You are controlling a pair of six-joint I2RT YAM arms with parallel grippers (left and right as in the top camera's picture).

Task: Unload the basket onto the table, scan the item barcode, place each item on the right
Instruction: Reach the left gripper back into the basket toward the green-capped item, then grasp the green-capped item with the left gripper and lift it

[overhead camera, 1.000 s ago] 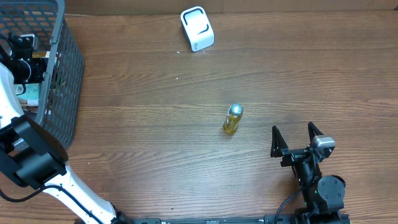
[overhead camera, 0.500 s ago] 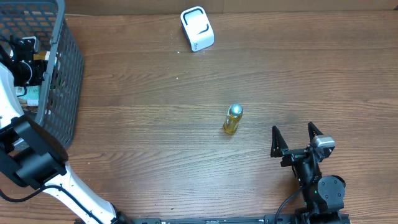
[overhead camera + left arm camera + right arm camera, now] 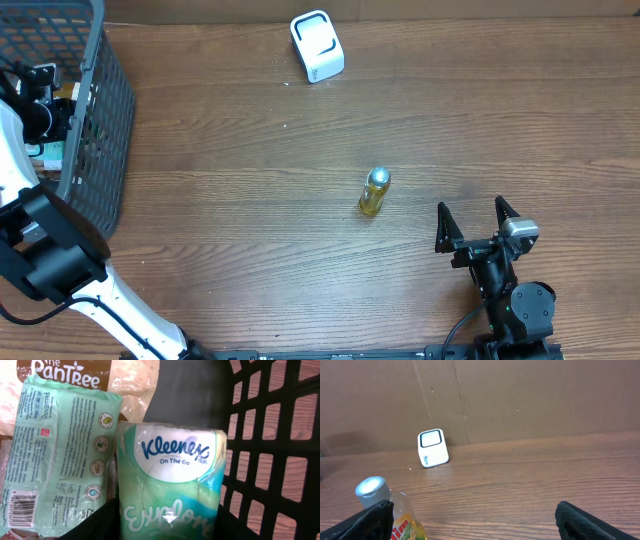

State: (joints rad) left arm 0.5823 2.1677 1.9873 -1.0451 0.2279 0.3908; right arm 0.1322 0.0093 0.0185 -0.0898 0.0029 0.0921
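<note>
inside the basket (image 3: 100,110), left jaws flank a kleenex pack (image 3: 170,475), grip unclear; likely soft, light, best pinched across its sides. right jaws gape wide above the bench (image 3: 250,230).

Soft, even light, faint shadows; glare spots on the tissue pack (image 3: 170,485) wrap.

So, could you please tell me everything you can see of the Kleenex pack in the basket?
The Kleenex pack is a soft tissue bundle in glossy plastic film, white and teal-green, printed with a blue Kleenex logo, "On The Go" and "Explore". It lies face up, label towards the left wrist camera, inside the black lattice basket. Its left side touches a pale green wipes pack. The left gripper flanks its lower part and appears to grip it. Its bottom is out of frame.
</note>
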